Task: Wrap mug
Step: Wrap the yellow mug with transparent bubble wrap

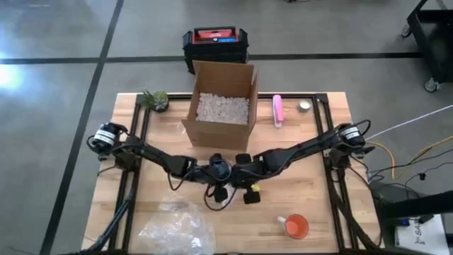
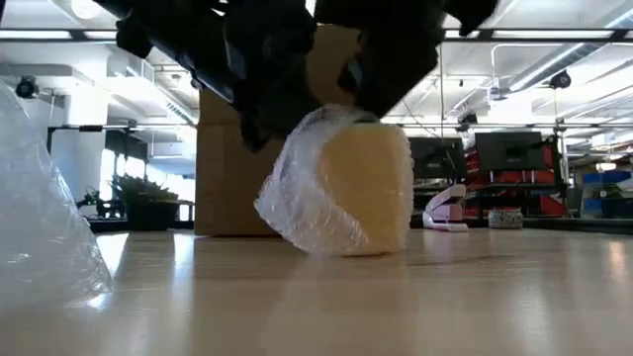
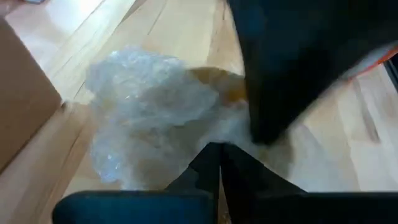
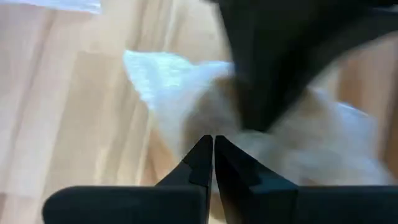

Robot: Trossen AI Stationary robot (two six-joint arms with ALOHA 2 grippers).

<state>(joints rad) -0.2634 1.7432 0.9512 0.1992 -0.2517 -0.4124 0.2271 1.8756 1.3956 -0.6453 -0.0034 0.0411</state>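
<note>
A yellow mug (image 2: 374,183) stands on the table, partly covered by a sheet of bubble wrap (image 2: 302,203) that bunches over its left side and top. In the high view both grippers meet over it at the table's middle and hide it. My left gripper (image 3: 219,154) comes from the left and is shut on the wrap. My right gripper (image 4: 213,144) comes from the right and is shut on the wrap too. My left gripper pinches a bunched part of the bubble wrap (image 3: 208,134) between its two fingers, coming at it from above and from the table's left. The wrapped mug rests on the table. My right gripper pinches the wrap (image 4: 202,121) between its two fingers, slanting down from the table's right; the other arm's dark body stands close behind the spot.
An open cardboard box (image 1: 221,103) of packing peanuts stands just behind the mug. A spare bubble wrap sheet (image 1: 173,228) lies near left, an orange mug (image 1: 296,225) near right. A small plant (image 1: 156,99), a pink tool (image 1: 278,110) and a small round tub sit along the far edge.
</note>
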